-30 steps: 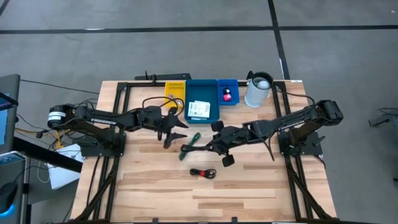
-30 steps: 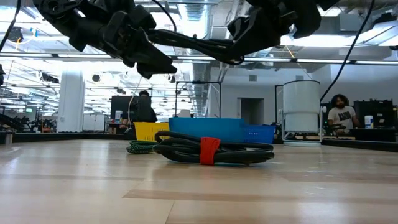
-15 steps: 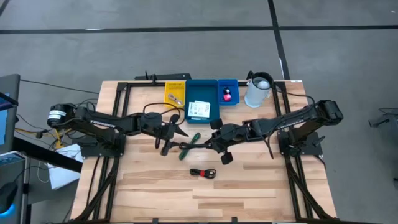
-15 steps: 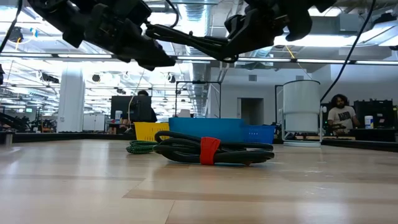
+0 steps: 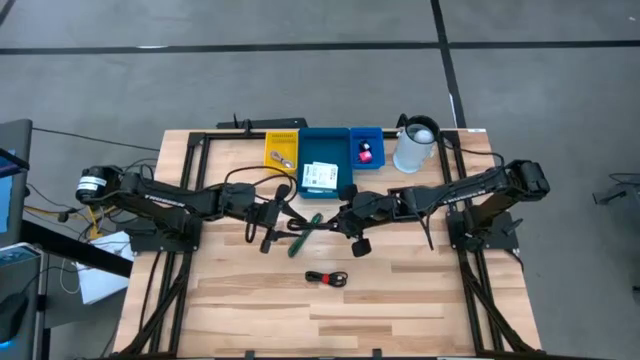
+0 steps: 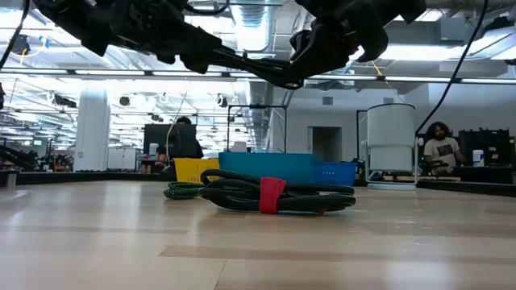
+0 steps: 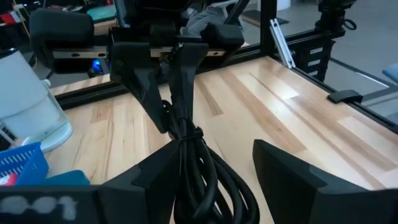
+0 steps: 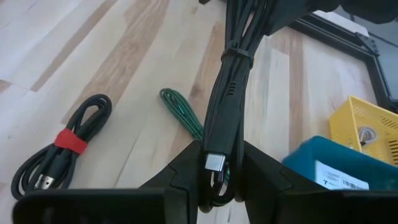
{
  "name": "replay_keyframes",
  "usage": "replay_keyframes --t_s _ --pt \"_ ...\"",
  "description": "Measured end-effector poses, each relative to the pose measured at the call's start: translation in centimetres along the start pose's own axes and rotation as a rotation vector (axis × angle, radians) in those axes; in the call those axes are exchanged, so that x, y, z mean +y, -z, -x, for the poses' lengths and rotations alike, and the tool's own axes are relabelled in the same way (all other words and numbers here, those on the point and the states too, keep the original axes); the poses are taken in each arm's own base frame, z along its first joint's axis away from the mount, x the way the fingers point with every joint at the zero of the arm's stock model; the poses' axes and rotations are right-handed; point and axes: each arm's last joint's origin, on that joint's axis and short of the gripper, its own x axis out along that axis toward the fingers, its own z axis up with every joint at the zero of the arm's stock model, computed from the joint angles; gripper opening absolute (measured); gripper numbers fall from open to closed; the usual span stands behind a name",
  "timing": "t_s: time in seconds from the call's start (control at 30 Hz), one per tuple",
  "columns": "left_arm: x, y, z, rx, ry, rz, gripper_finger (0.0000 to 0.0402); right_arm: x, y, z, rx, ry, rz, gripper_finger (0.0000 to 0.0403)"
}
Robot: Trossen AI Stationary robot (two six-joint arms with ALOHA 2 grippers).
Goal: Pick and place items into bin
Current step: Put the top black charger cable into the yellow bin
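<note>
- Some items already lie in bins at the table's far edge: a white printed packet [image 5: 320,176] in the large blue bin [image 5: 325,140], a pink round piece [image 5: 365,153] in the small blue bin [image 5: 366,133], and a coiled light grey cable in the yellow bin [image 5: 281,150].
- Left on the table, as I judge it: the black cable with red tie [image 5: 327,278] in the middle near the front, and the green braided cable [image 5: 305,229] between the two grippers.
- A bundled black cable [image 8: 231,87] hangs in the air between the arms, above the green one.
- The right gripper [image 8: 217,167] pinches one end of that bundle, fingers narrow around it.
- The left gripper [image 7: 214,180] has its fingers part open to either side of the bundle's other end; whether they touch it I cannot tell.
- This looks like a handover or a joint carry, not yet over any bin.
</note>
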Motion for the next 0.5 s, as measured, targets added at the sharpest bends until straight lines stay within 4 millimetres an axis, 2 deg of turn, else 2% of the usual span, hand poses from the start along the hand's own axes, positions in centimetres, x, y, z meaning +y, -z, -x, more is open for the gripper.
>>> replay_keyframes --t_s 0.23,0.5 --pt "0.04 0.14 0.00 0.019 -0.022 0.005 0.0178 0.03 0.00 -0.01 0.001 0.000 0.000 0.0081" --pt "0.01 0.35 0.01 0.040 -0.023 0.010 0.0116 0.03 -0.05 -0.02 -0.004 0.001 -0.002 0.0081"
